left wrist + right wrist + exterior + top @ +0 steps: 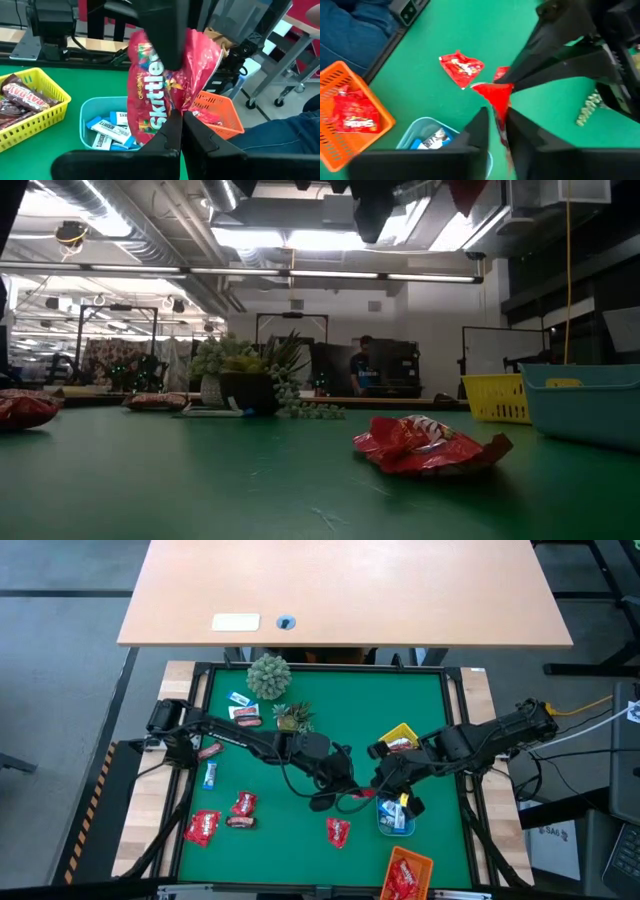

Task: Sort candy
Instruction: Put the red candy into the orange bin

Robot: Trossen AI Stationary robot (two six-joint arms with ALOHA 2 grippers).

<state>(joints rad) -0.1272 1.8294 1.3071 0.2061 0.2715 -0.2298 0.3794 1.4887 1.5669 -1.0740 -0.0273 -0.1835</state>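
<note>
Held item: red packet (170, 85) hangs above the worktop (320, 740) middle, toward the front edge; clear of the green surface.
Left gripper (181, 131): fingers together, clamped on the packet's lower edge.
Right gripper (496, 125): fingers closing about the packet's other end; grip judged not yet firm.
Handling: light, crinkly, slippery film; loose contents shift; best pinched at a sealed end.
Destination: orange tray (405, 875), front right corner, already holds red packets.
Remaining: loose candy (243, 803) lies toward the front left.

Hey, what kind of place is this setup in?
Most likely a robotics lab or workshop: exposed ceiling ducts and strip lights, a person at monitors behind the green table, and a plain desk beside the rig.
</note>
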